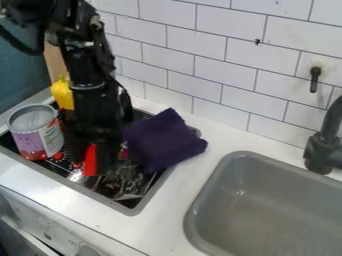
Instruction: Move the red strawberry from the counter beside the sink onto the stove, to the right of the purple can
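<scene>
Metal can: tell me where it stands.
In the camera view, the metal can stands on the left side of the stovetop, in front of the yellow object.

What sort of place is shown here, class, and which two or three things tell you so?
It looks like a kitchen, possibly a toy one: a grey sink is set into the white counter, a black tap stands beside it, and white wall tiles rise behind.

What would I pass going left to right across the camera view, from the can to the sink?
Open-topped can → yellow object → upright red piece → dark purple cloth → grey sink.
</scene>
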You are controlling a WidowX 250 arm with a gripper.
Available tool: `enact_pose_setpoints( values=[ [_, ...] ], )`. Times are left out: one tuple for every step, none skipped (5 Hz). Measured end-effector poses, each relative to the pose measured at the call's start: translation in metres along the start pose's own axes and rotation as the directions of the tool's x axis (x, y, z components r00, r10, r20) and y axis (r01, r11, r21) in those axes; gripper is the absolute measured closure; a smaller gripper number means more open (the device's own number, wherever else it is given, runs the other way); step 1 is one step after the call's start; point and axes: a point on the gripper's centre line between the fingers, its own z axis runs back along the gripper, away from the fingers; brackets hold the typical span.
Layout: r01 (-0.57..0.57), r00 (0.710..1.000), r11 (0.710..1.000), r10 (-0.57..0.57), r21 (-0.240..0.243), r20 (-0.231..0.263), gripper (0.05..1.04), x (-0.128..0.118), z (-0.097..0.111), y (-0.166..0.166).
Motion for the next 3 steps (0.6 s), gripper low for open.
enact_pose_setpoints(
  values=[
    [-0.011,1.000,1.000,0.011,-0.006,-0.023,0.319,0.0025,-0.0073,0.0097],
    [-0.005,0.999,1.000,0.005,-0.016,-0.041,0.319,0.0040,-0.0121,0.0128],
    [-0.013,1.000,0.999,0.012,-0.048,-0.023,0.319,0.0063,-0.0141,0.0128]
  ],
)
